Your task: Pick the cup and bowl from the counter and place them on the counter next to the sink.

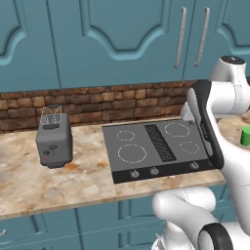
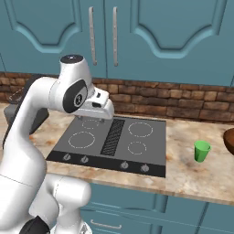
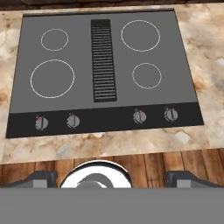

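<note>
Surface [image 2: 192, 176]: tan marbled stone, brown veining. One small bright green cup [image 2: 201, 151] upright on it, right of the stovetop [image 3: 103, 70]; one glossy dark red-brown bowl [image 2: 229, 139] just beyond, cut by frame edge. Stovetop flat, dark grey, four ring marks, four knobs, one ribbed centre vent. One boxy grey toaster [image 1: 54, 139] at left. Claw [image 3: 111, 177] above the stovetop, fingertips well apart, released, nothing between them.

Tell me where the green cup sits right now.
In the right base view the green cup stands upright on the counter, right of the stovetop and just left of the brown bowl at the frame's edge.
</note>
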### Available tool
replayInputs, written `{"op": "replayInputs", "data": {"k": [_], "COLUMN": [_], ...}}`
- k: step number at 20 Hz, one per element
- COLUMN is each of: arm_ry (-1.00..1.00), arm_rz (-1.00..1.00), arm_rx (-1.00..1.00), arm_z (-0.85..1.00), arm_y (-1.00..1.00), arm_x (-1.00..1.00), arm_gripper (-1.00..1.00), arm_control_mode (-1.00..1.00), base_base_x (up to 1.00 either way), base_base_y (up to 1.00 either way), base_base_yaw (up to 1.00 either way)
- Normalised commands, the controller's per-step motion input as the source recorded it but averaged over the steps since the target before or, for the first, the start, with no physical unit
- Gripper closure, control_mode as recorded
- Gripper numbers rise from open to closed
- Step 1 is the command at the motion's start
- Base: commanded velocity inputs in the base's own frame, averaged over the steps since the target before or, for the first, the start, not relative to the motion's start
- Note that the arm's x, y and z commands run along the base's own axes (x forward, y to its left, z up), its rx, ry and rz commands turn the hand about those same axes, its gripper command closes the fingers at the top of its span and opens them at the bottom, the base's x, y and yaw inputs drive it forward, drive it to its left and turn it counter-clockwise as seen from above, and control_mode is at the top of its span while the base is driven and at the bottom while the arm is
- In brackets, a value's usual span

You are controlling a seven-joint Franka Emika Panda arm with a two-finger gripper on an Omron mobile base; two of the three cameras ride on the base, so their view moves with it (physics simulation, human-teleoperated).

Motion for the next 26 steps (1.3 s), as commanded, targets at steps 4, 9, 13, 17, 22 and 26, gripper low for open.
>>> {"op": "replayInputs", "data": {"k": [4,9,13,17,22,26], "arm_ry": [0.04,0.0,0.0,0.0,0.0,0.0], "arm_rz": [-0.04,-0.04,-0.03,-0.01,0.0,0.0], "arm_rx": [0.0,0.0,0.0,0.0,0.0,0.0], "arm_z": [0.0,0.0,-0.08,-0.22,-0.32,-0.24], "arm_y": [-0.54,-0.58,-0.56,-0.5,-0.5,-0.56], "arm_x": [0.0,0.0,0.0,0.0,0.0,0.01], "arm_gripper": [-1.0,-1.0,-1.0,-1.0,-1.0,-1.0], "arm_control_mode": [-1.0,-1.0,-1.0,-1.0,-1.0,-1.0], "base_base_x": [0.0,0.0,0.0,0.0,0.0,0.0], "base_base_y": [0.0,0.0,0.0,0.0,0.0,0.0], "base_base_yaw": [0.0,0.0,0.0,0.0,0.0,0.0]}}
